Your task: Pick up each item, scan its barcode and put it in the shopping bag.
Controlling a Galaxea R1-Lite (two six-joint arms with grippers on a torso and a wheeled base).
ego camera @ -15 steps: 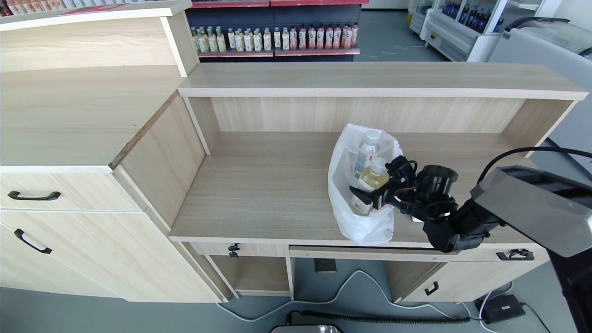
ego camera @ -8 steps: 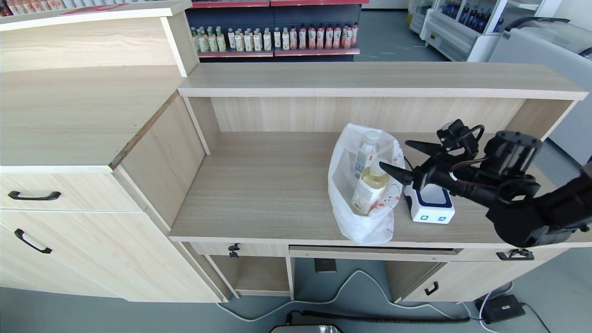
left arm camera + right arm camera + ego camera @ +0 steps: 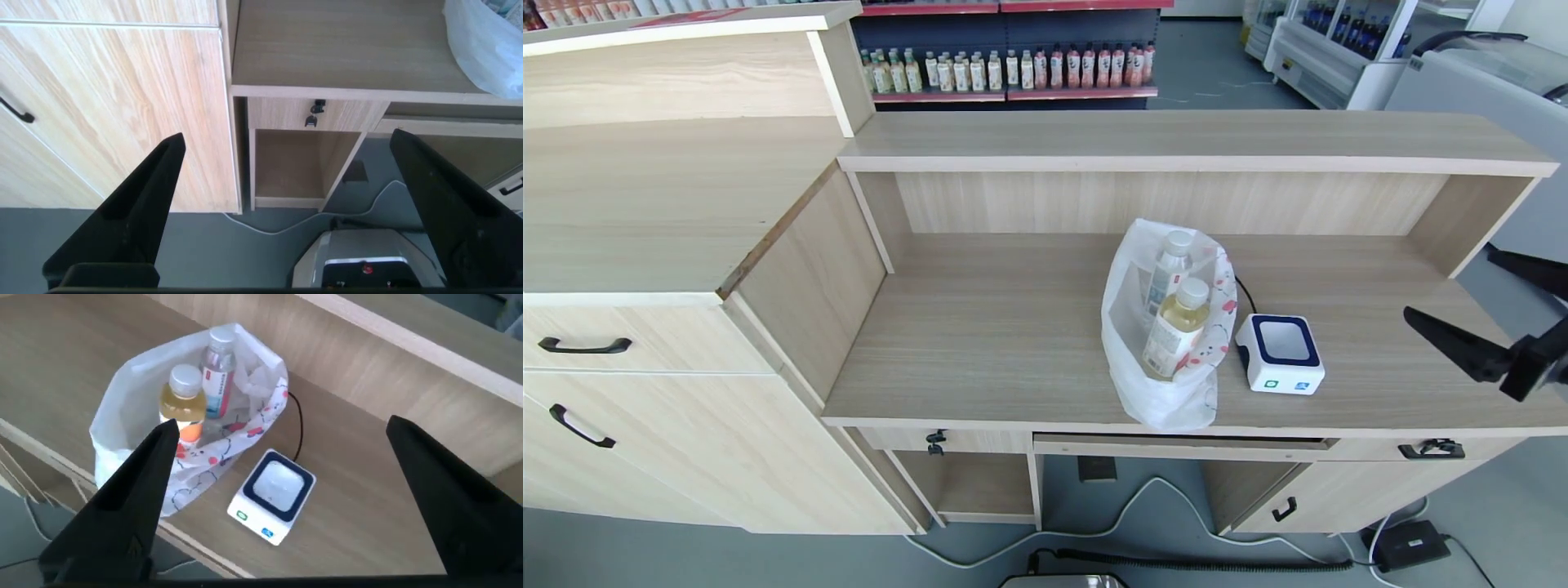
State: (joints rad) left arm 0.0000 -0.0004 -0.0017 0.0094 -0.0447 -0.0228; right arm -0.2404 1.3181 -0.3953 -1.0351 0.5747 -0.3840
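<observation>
- Bag (image 3: 1160, 396): stands right of centre in the head view, on the surface (image 3: 996, 343), with its mouth open.
- Contents: yellow bottle (image 3: 1176, 331) and, above it in the frame, clear bottle (image 3: 1170, 265), both upright.
- Scanner (image 3: 1282, 353): just right of the bag.
- Right hand (image 3: 1446, 279): at the right edge, fingers spread wide, empty.
- Left hand (image 3: 288, 137): fingers spread wide, empty, over the floor (image 3: 245, 253).

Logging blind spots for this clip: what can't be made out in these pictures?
Head view: clear white-capped bottle, lower half hidden by the yellow drink bottle and the white plastic shopping bag.
Bottle barcodes: too small to find.
Head view: right hand, wrist cut off by the frame edge.
</observation>
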